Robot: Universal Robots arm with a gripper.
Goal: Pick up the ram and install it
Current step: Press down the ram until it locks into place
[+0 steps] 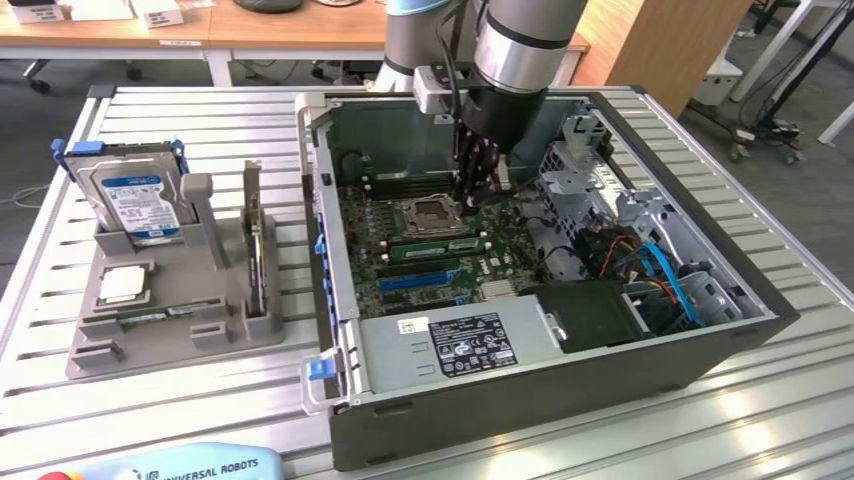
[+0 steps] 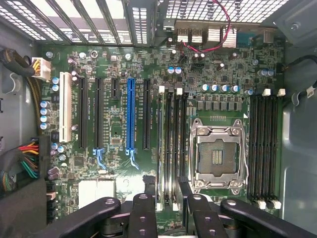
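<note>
Installation looks near done: the ram [image 1: 430, 244] seems seated in the slot at six o'clock of the processor socket [image 1: 434, 214]. Gripper [image 1: 477, 198] hangs part open above it, holding nothing. Any withdrawal calls for a straight lift.

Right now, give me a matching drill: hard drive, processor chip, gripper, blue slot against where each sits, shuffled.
Things:
1. hard drive
2. processor chip
3. gripper
4. blue slot

Places:
a. inside the case, open, over the board
b. standing upright in the grey stand
c. lying flat on the grey stand
d. on the board, between black slots

Pairs: 1-b, 2-c, 3-a, 4-d
</note>
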